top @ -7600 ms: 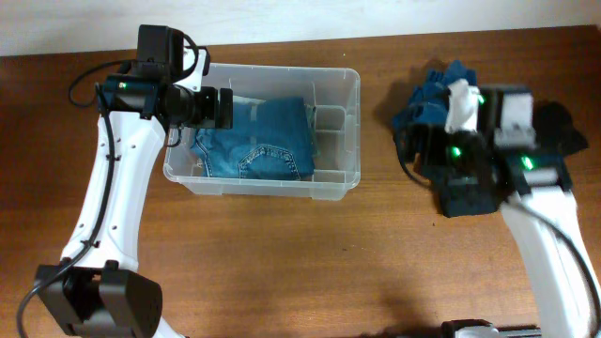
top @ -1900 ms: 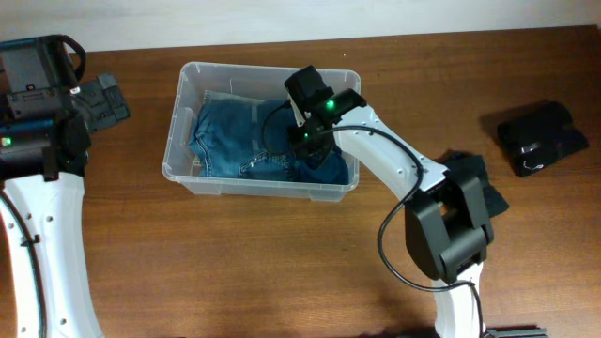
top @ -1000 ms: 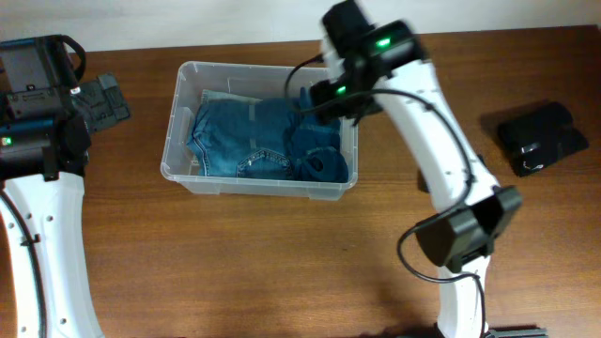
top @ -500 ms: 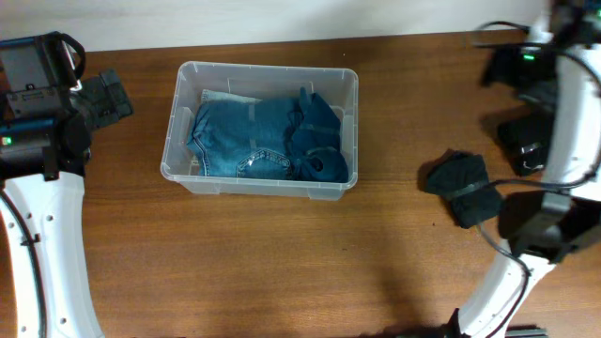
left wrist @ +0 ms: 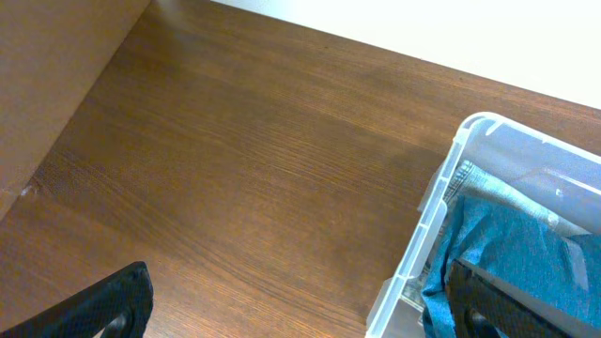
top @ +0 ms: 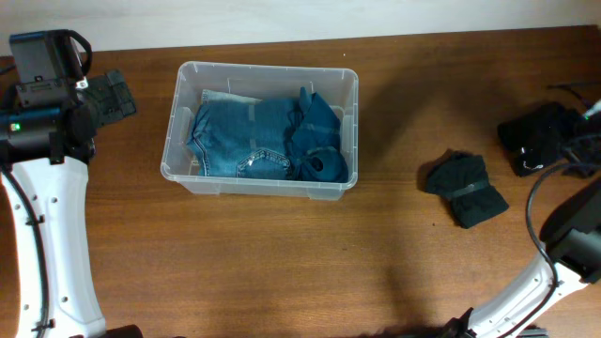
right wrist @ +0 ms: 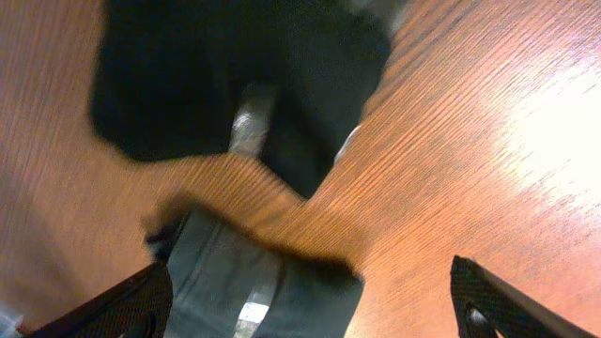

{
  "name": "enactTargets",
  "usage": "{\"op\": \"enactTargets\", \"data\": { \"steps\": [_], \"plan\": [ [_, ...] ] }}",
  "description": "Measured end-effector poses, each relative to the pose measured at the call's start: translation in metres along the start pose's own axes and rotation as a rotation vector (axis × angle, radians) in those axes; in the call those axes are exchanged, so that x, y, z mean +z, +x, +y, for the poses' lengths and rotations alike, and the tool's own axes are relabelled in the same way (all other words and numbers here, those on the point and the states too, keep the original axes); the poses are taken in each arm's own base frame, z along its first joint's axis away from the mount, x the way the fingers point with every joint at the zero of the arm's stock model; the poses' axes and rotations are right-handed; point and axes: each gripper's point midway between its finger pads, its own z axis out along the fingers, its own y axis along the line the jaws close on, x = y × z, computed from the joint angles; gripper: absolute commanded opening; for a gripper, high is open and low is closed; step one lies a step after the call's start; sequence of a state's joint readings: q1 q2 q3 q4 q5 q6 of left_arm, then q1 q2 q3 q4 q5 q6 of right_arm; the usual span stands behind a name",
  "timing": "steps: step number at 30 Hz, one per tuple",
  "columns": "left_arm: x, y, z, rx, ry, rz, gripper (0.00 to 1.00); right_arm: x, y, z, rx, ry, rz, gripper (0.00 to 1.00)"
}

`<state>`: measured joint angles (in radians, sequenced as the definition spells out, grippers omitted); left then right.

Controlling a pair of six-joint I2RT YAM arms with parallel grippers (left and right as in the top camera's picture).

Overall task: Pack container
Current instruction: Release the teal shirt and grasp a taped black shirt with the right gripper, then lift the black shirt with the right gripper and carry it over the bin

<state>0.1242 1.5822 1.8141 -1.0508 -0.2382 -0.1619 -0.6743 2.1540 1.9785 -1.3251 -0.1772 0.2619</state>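
The clear plastic container stands on the table at centre left. It holds folded blue jeans and a dark blue garment at its right end. My left gripper is open and empty, left of the container; the left wrist view shows the container's corner and the jeans. My right gripper is open and empty above a black garment and a dark grey folded garment. In the overhead view it is largely past the right edge.
Two dark garments lie on the table at the right: one folded piece and a black one near the edge. The right arm's base and cables are at the far right. The wall runs along the table's back.
My right arm left the dark blue garment in the container, lifted out and swung to the far right over the black garments. My left arm moved left, away from the container.
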Motion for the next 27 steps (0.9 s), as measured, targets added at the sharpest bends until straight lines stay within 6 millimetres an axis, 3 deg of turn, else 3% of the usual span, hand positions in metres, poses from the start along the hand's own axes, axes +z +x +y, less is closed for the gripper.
{"op": "enactTargets", "data": {
  "steps": [3, 10, 18, 23, 27],
  "plan": [
    [0.000, 0.000, 0.000, 0.000, 0.003, 0.000, 0.99, 0.012, -0.008, -0.006, 0.012, -0.018, -0.025, 0.87],
    [0.002, 0.001, -0.001, 0.002, 0.003, 0.006, 0.99, 0.047, -0.028, 0.007, 0.006, -0.109, -0.112, 0.82],
    [0.005, 0.002, -0.002, 0.003, 0.001, 0.013, 0.99, 0.073, -0.027, 0.008, 0.000, -0.148, -0.133, 0.46],
    [0.005, 0.002, -0.002, 0.003, 0.001, 0.013, 0.99, 0.090, -0.018, 0.003, -0.001, -0.146, -0.119, 0.04],
    [0.005, 0.002, -0.002, 0.003, 0.001, 0.013, 1.00, 0.090, -0.015, 0.002, -0.001, -0.149, -0.120, 0.04]
  ]
}}
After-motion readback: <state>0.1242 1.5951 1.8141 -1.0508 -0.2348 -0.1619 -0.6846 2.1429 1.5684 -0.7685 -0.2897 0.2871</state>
